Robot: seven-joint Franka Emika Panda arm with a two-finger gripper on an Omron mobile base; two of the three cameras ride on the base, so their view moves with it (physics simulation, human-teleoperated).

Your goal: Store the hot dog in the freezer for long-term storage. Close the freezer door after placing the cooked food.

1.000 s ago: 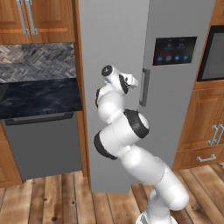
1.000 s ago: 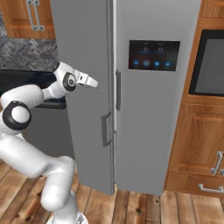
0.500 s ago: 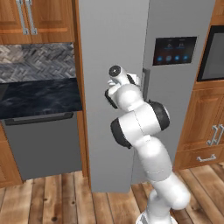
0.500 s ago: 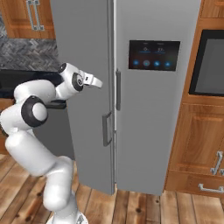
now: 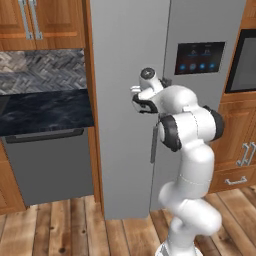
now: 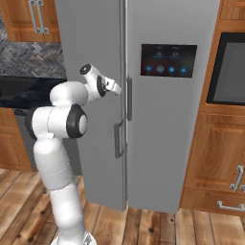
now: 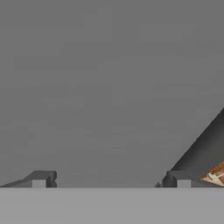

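Observation:
The freezer door (image 5: pixel 125 55) is the plain grey left door of the fridge, and it stands slightly ajar, but the freezer behind it is hidden. Its vertical bar handle (image 6: pixel 117 139) hangs low by the centre seam. My gripper (image 6: pixel 116 90) hovers close in front of this door's upper right part, near the seam and above the handle. In the hand view the fingertips (image 7: pixel 43 178) stand wide apart, the gripper (image 7: pixel 109 181) is open, and mostly the grey door face (image 7: pixel 109 87) lies beyond them. The hot dog is out of view.
The fridge's right door (image 5: pixel 200 57) carries a dark touchscreen and its own bar handle (image 6: pixel 129 98). A black counter (image 5: pixel 45 110) over a grey dishwasher (image 5: pixel 50 160) stands to the left. Wooden cabinets (image 6: pixel 215 158) and a wall oven (image 6: pixel 229 72) lie to the right.
The arm has folded in and swung right toward the fridge. The hand moved closer to the centre seam of the doors. The jaws stayed open.

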